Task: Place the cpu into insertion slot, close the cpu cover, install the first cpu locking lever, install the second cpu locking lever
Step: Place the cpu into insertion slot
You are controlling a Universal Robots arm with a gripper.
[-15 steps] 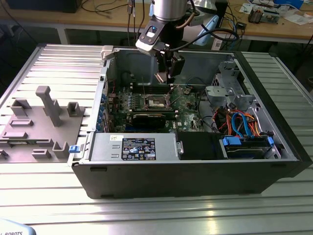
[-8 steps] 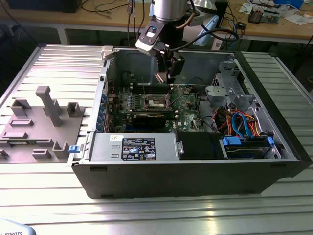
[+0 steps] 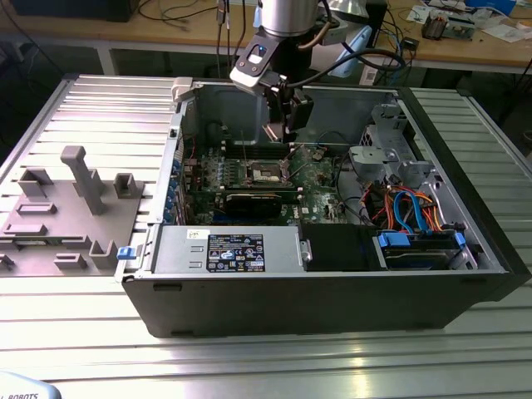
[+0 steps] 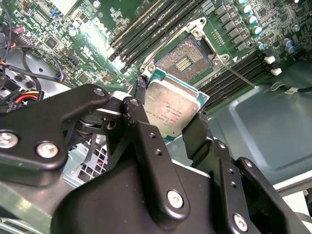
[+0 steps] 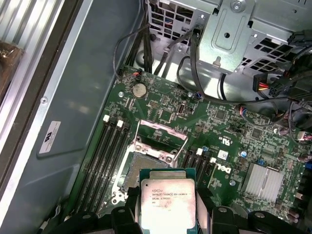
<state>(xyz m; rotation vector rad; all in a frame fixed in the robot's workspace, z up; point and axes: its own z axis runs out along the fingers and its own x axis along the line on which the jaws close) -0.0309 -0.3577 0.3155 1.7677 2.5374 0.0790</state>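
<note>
Pincer (image 4: 171, 103) clamped on edges of small flat square silvery-grey cpu (image 5: 167, 202), held just above open insertion slot (image 4: 185, 61) on green motherboard (image 5: 219, 126); I'd square corners to slot and lower it flat, not tilted.

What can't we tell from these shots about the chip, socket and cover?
- Chip underside: both wrist views show its metal face, so the contacts face away.
- Chip side edges, second wrist view: covered by the fingers of the gripper clamping it.
- Socket near side, first wrist view: hidden behind the chip.
- Cover hinge: too small to make out.
- Gap between chip and socket, exterior view: too small to judge.
</note>
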